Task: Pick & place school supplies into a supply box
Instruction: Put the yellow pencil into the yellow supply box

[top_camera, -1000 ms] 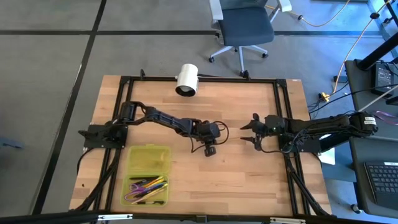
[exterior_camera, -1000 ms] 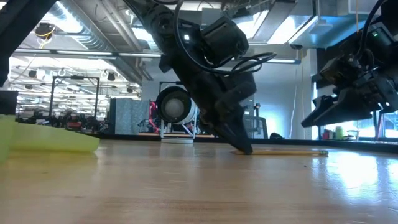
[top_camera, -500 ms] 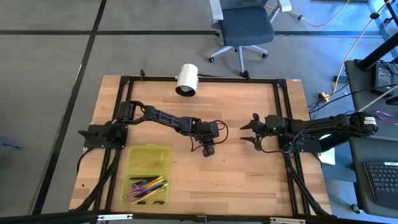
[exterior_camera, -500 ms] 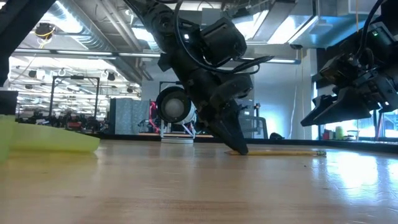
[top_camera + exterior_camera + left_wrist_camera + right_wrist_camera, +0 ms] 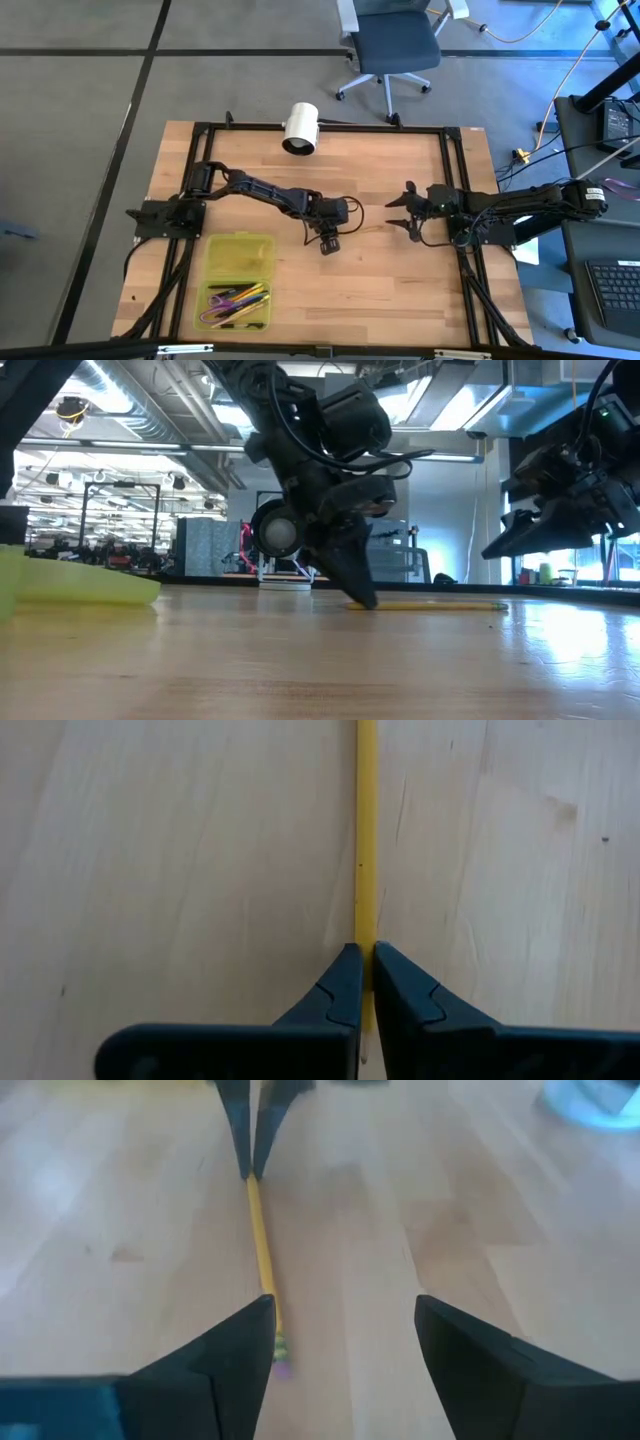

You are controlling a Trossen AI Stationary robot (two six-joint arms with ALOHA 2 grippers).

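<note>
On the wooden table (image 5: 400,290), the supply box (image 5: 239,280) lies open near the front left corner, its far half bare, its near half holding pens, pencils and purple scissors (image 5: 237,303). Beyond the box, toward the table's middle, the left gripper (image 5: 327,247) points down, fingers clamped on one end of a yellow pencil (image 5: 366,840) lying flat. Farther from the box, the right gripper (image 5: 400,212) hovers, fingers apart.
</note>
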